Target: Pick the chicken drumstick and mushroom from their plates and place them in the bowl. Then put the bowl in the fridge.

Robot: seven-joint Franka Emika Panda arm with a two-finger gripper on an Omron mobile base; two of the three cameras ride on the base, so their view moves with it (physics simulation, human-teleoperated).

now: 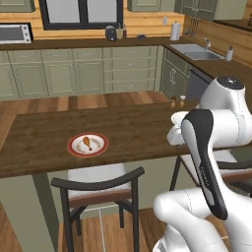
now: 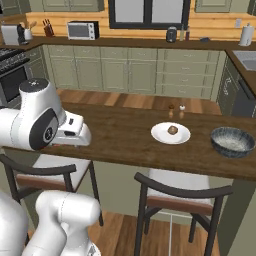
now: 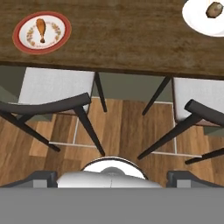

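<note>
Indoors, dark wooden counter (image 2: 125,137), plank floor (image 3: 127,127), green cabinets (image 1: 74,74)

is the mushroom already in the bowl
No, the mushroom sits on the plain white plate, and the bowl beside it holds nothing.

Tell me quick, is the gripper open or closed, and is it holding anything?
Gripper: open and empty, above the floor and chairs, short of the table.

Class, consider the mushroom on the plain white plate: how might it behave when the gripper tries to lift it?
The mushroom looks small and rounded, so it may roll on the flat white plate if nudged. Being tiny, it is probably light, and could slip from wide jaws.
</note>
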